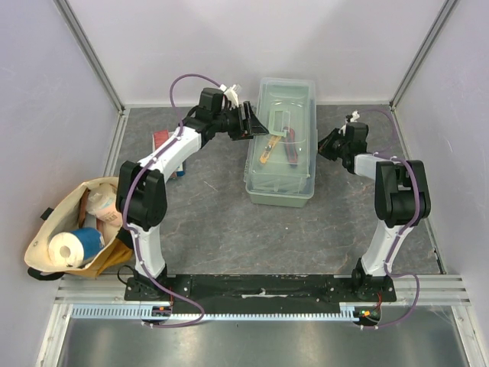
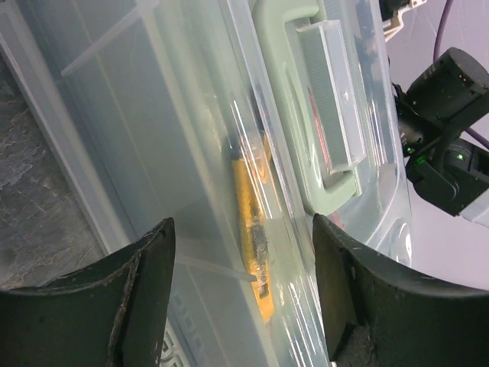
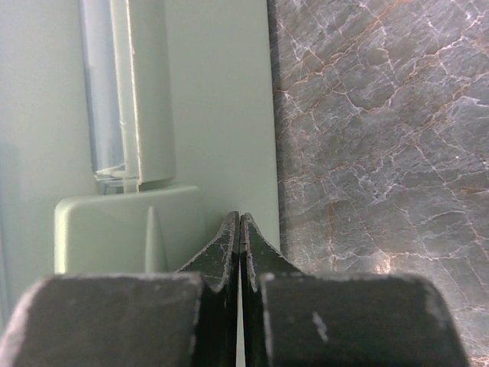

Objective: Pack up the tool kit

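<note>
Grey marbled tabletop (image 1: pixel 214 222) fills the floor of a pale-walled cell, and both arms reach toward its far middle. The left gripper (image 2: pixel 243 223) is part-closed at the toolbox. Its dark fingers (image 2: pixel 145 290) are spread wide at the long left side of the toolbox (image 1: pixel 279 197); whether they touch it cannot be told. Between them, through the translucent plastic, a yellow-handled tool (image 2: pixel 248 222) lies lengthwise inside, with a red-handled tool (image 1: pixel 293 153) beside it. Above these sits the lid's pale-green handle (image 2: pixel 328 99). The right gripper (image 3: pixel 240 218) is closed on nothing, its tips pressed together at the toolbox's right edge, just beside a pale-green latch block (image 3: pixel 126 233). Well apart, at the table's left edge, a tan cloth bag (image 1: pixel 57 222) holds a paper roll (image 1: pixel 65 248). A red-and-blue packet (image 1: pixel 162 141) lies partly hidden behind the left arm.
</note>
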